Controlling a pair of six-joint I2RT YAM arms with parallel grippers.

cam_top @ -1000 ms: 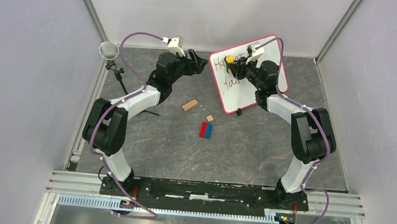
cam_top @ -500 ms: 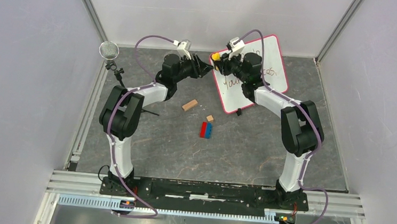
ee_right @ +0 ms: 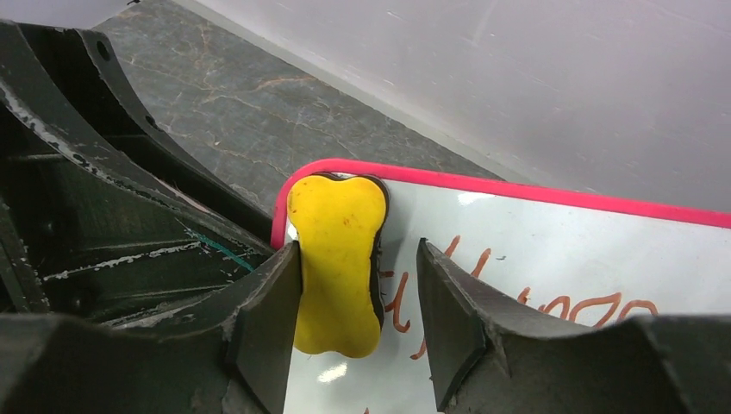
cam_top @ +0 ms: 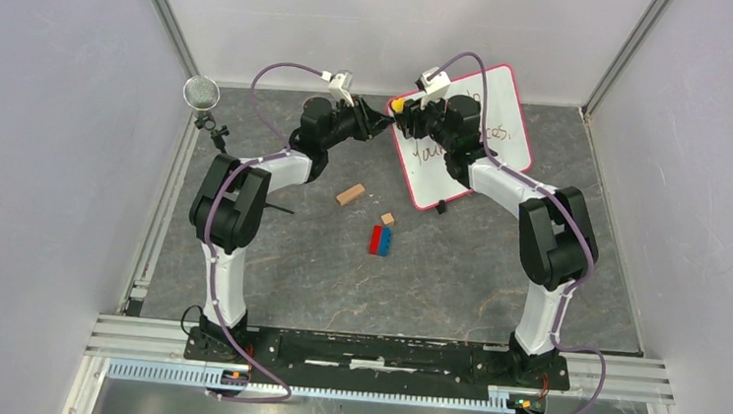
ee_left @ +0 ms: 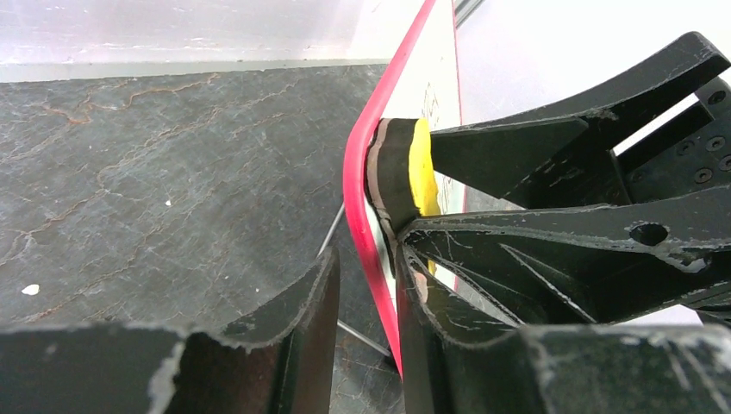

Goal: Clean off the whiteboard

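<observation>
The whiteboard (cam_top: 464, 170) stands tilted at the back right, with a red-pink frame and handwriting on it. A yellow bone-shaped eraser (cam_top: 397, 103) lies against its upper-left corner and also shows in the right wrist view (ee_right: 336, 259). My right gripper (ee_right: 358, 250) is open around the eraser: the left finger touches it and the right finger stands apart over the red writing. My left gripper (ee_left: 366, 259) is open and straddles the board's red frame edge (ee_left: 358, 172). The frame rests against its right finger, with a gap to the left finger. In the top view both grippers meet at that corner.
A microphone on a stand (cam_top: 202, 92) is at the back left. A wooden block (cam_top: 350, 194), a small tan block (cam_top: 387, 218) and joined red and blue bricks (cam_top: 381, 240) lie mid-table, near the board's lower corner. Enclosure walls stand close behind the board.
My right gripper moved left with the eraser along the board to its upper-left corner. My left arm stretched right until its jaws reached the board's edge.
</observation>
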